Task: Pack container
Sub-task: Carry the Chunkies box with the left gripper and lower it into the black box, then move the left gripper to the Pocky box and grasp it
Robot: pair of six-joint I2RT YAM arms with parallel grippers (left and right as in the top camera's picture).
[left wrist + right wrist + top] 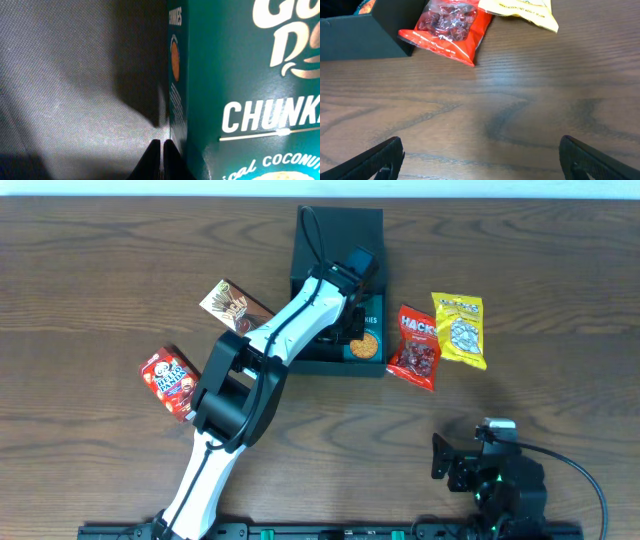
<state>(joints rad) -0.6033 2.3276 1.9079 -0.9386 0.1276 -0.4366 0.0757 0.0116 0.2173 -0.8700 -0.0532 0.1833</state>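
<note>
Left arm (270, 350), white with black joints, rises closest under the overhead view and reaches diagonally from the near table edge into the container (342, 235). The container sits at the far middle of the table, flap lid thrown back away from the robot. Cookie box (240, 90) is already inside, against the right wall. Left gripper (161, 156) is down in the container too, fingers pressed together with nothing between them, tips just beside the cookie box's narrow side; contact cannot be told. Judgement: closed tips serve as a blunt pusher, likely to square the cookie box against the wall and keep the bare grey floor on the left free. Right gripper (482, 159) hangs low over bare wood at near right, jaws spread wide and empty, probably parked out of the way. Not yet packed: red biscuit box (170, 383) and brown pack (235, 305) left of the container; red snack bag (415, 348) just beside its right wall, yellow bag (460, 330) next to that. Table (560, 260): dark wood grain, level, with a black rail (320, 530) along the near edge. No room shows beyond the tabletop.
</note>
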